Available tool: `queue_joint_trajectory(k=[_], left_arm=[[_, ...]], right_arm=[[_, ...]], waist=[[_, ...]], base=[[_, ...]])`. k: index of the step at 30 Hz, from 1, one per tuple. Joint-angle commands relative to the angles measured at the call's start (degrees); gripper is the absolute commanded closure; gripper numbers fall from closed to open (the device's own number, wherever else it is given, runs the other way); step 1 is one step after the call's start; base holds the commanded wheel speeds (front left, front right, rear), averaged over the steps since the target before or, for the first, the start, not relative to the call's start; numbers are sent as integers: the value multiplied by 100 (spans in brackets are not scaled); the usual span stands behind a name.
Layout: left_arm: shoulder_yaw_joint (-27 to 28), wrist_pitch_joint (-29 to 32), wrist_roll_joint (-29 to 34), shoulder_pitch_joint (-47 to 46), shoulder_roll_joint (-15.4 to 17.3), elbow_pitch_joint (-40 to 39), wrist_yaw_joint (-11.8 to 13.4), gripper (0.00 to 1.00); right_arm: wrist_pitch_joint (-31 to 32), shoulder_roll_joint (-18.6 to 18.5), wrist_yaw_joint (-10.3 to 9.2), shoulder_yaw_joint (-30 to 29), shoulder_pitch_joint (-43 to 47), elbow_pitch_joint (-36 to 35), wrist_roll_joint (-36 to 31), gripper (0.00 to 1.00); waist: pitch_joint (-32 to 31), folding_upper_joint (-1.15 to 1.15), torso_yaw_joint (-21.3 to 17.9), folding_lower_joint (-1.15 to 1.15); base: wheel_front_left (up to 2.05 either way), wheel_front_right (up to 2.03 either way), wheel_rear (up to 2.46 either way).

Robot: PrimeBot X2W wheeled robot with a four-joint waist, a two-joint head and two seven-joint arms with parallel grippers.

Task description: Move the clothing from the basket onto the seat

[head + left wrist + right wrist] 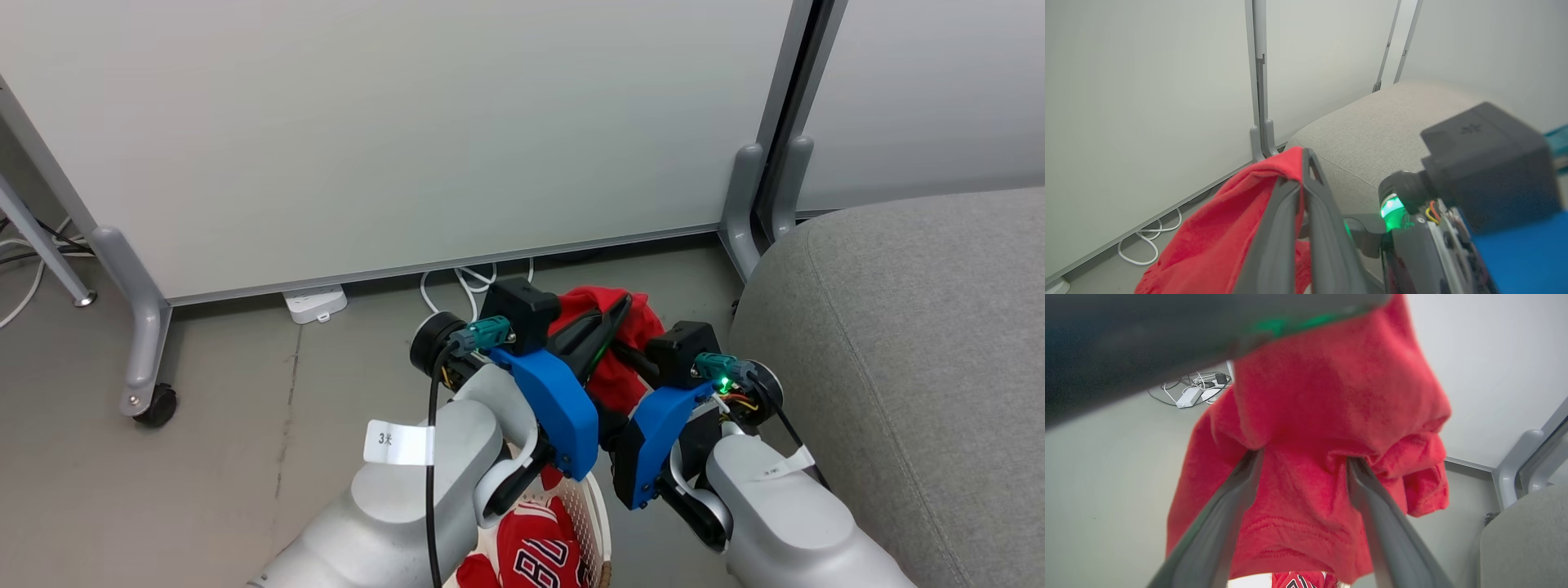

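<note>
Above the basket: a red garment hangs in the air between the two grippers, off the floor and just beside the seat, not on it.
Left gripper: its long dark fingers are pressed together with a fold of the red cloth pinched at their tips. The rest drapes down one side.
Right gripper: the fingers are spread apart. Both tips are buried in folds of the cloth, so any hold on it cannot be told.
Hidden: the raised garment shows no lettering from the sides in view. A dark bar with a green glow, too close and blurred to make out, crosses the top of the right wrist view.
Cut off: the basket is mostly covered by the pale forearms, showing just a curve of cream perforated wall and a little brown on the rim. A second garment lies inside, red with white trim and partial black letters.
Cloth: soft, matte and slightly fuzzy, bunched into rounded folds, with a stitched hem line near the lower edge.
Seat surface: grey woven upholstery with a rounded corner and one stitched seam.
Behind: a smooth white partition on grey feet, with a white power strip and looped cables at its base.
</note>
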Motion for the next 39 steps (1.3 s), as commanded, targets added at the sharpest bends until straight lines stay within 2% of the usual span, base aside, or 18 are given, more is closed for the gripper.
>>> queue_joint_trajectory(k=[1, 6, 7, 8, 9, 10, 30, 31, 32, 33, 34, 39], left_arm=[[-24, 13, -47, 36, -1, -52, -35, 100], [-117, 34, -166, 55, -2, -153, -47, 100], [-131, 34, -187, 56, 0, -159, -48, 100], [-145, 32, -206, 54, 5, -168, -50, 100], [-156, 27, -213, 54, 11, -177, -51, 100], [-165, 23, -229, 54, 14, -183, -50, 100], [-200, -132, -328, -41, 121, -29, -19, 98], [-202, -148, -327, -44, 120, -19, -14, 91], [-206, -160, -324, -46, 120, -9, -9, 78], [-206, -186, -307, -53, 122, 2, 12, 51], [-202, -222, -279, -65, 127, 6, 50, 1], [-142, -496, -97, 51, 229, 1, 230, 0]], right_arm=[[-51, -14, 1, 10, -108, 55, 25, 0], [-131, -14, 1, 82, -225, 228, 141, 0], [-140, -14, 1, 97, -238, 255, 169, 4], [-174, -14, 1, 101, -265, 293, 162, 55], [-234, -14, 1, 86, -293, 338, 151, 86], [-260, -14, 1, 85, -303, 372, 157, 100], [-617, -15, 1, 98, -410, 625, 225, 100], [-625, -15, 1, 100, -416, 634, 225, 100], [-632, -15, 1, 102, -426, 641, 221, 100], [-641, -15, 1, 104, -435, 645, 221, 100], [-651, -15, 1, 107, -443, 650, 222, 100], [-679, -15, 1, 133, -456, 629, 214, 100]], waist=[[-8, 0, 10, 0], [-27, 0, 37, 0], [-31, 0, 41, 0], [-33, 0, 45, 0], [-36, 0, 48, 0], [-40, 0, 51, 0], [-54, 0, -15, 0], [-54, 0, -17, 0], [-54, 0, -18, 0], [-55, 0, -20, 0], [-55, 0, -22, 0], [-49, 0, -56, 0]], base=[[0, 0, 0], [0, 0, 0], [0, 0, 0], [0, 0, 0], [0, 0, 0], [0, 0, 0], [0, 0, 0], [0, 0, 0], [0, 0, 0], [0, 0, 0], [0, 0, 0], [0, 0, 0]])
